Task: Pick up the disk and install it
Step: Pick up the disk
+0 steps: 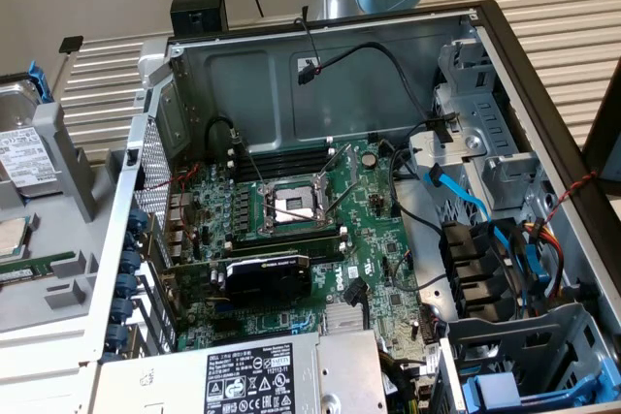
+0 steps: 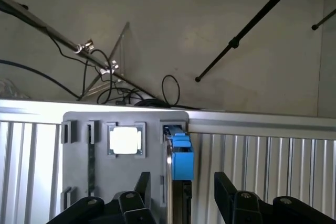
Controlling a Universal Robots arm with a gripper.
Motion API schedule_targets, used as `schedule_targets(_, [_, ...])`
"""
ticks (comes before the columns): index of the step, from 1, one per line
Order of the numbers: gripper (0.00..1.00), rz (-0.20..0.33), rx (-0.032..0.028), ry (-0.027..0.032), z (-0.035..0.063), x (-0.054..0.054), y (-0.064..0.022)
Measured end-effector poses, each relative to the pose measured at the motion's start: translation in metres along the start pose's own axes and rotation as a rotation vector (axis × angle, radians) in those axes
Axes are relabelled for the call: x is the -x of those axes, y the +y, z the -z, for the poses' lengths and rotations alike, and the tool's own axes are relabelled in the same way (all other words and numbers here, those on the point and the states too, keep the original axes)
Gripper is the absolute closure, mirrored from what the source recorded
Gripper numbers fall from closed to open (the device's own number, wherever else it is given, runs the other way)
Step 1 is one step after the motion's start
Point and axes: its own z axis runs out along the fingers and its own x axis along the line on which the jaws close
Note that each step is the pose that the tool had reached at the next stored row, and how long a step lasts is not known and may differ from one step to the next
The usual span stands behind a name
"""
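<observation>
Fingers apart, the gripper (image 2: 182, 182) is hovering astride the disk (image 2: 181, 157) in its grey holder (image 2: 100, 177), exterior view's left; pick-up seems to be starting, calling for centred closing.

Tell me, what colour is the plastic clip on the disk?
Blue. The clip on the disk shows best in the wrist view.

I had an open computer case (image 1: 252, 75) lying on the slatted table (image 1: 563, 26). Its motherboard (image 1: 378, 269) carried a processor socket (image 1: 291, 206) and a black graphics card (image 1: 267, 273), beside a labelled power supply (image 1: 320, 375). My grey fixture (image 1: 58, 143), at the exterior view's left, held a square chip (image 1: 12, 235).
</observation>
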Motion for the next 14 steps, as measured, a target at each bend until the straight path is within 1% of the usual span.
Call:
schedule_targets(9, [0.4, 0.0, 0.0, -0.0006, -0.0162, 0.0, -0.0004])
schedule_targets(14, [0.4, 0.0, -0.0001, -0.0007, -0.0234, -0.001, -0.0003])
